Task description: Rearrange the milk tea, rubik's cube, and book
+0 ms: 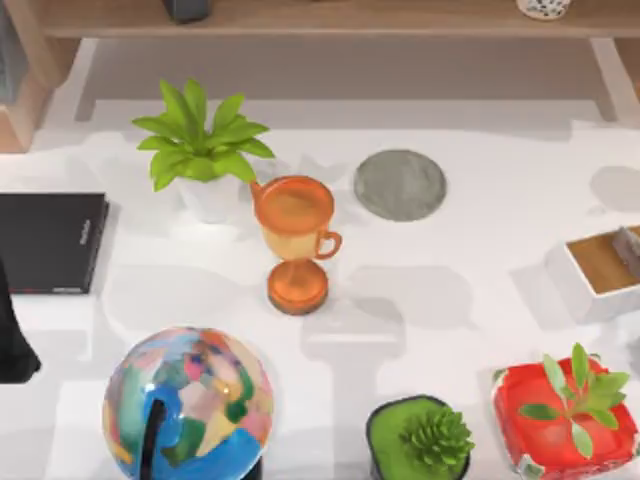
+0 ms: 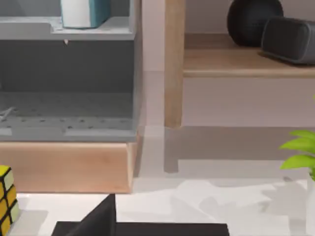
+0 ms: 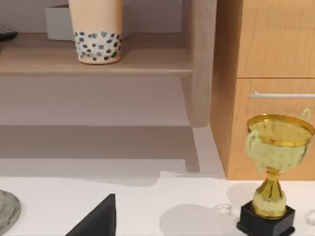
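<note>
The milk tea (image 3: 96,30), a tan drink with dark pearls at the bottom, stands on a wooden shelf behind the table; its base (image 1: 545,8) also shows at the top view's far right. The teal-blue book (image 2: 84,12) with white page edges stands on a grey shelf in a cabinet. The rubik's cube (image 2: 6,202) sits on the table near the cabinet's wooden base. A dark part of my left gripper (image 2: 101,219) hangs low over the table's left side, above a black slab (image 2: 147,229). My right gripper (image 3: 98,219) hovers low near the table's right side, well short of the shelf.
An orange trophy cup (image 1: 295,240), a leafy plant (image 1: 200,150) and a grey round coaster (image 1: 400,184) fill mid-table. The black slab (image 1: 50,242) lies at the left. A globe (image 1: 188,400), two potted plants (image 1: 420,440) and a white box (image 1: 590,275) line the front and right. A gold trophy (image 3: 273,169) stands by a wooden cabinet.
</note>
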